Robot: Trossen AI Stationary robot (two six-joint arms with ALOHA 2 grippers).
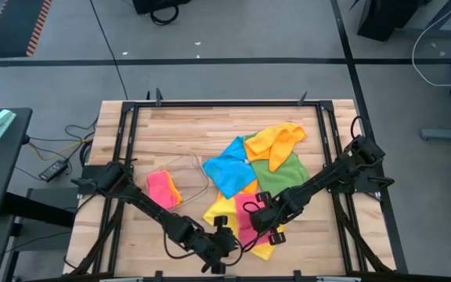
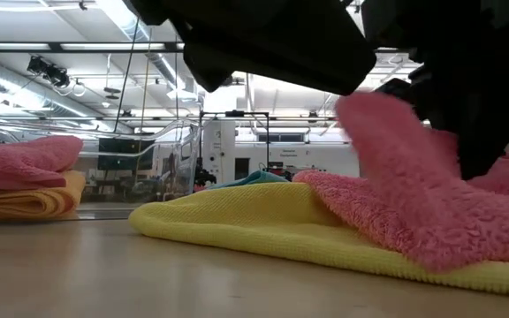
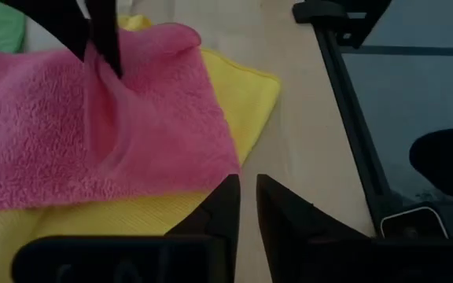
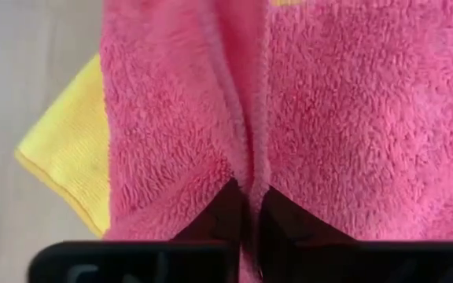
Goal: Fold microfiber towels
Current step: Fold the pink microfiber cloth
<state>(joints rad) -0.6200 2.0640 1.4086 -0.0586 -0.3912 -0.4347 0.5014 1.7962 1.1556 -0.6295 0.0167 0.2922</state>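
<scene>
The wooden bench [image 1: 171, 133] carries a loose heap of microfiber towels right of centre: a green towel [image 1: 288, 171], an orange towel [image 1: 276, 141] and a blue towel [image 1: 229, 166] lie overlapping, and nearer the front a yellow towel [image 1: 219, 208] lies spread with a pink towel [image 3: 124, 134] on top of it. A small folded stack [image 1: 163, 189], pink over orange, sits well apart to the left. The right claw [image 4: 247, 206] is clenched on a pinched ridge of the pink towel. The left claw [image 3: 246, 206] stands just off that towel's corner, its fingers a narrow slit apart and gripping nothing. The risk, as I judge it, is that the yellow towel drags along with the pink one, since the pile clings, or that the thin pinch slips and the fold falls askew. No container with anything in it can be made out.
</scene>
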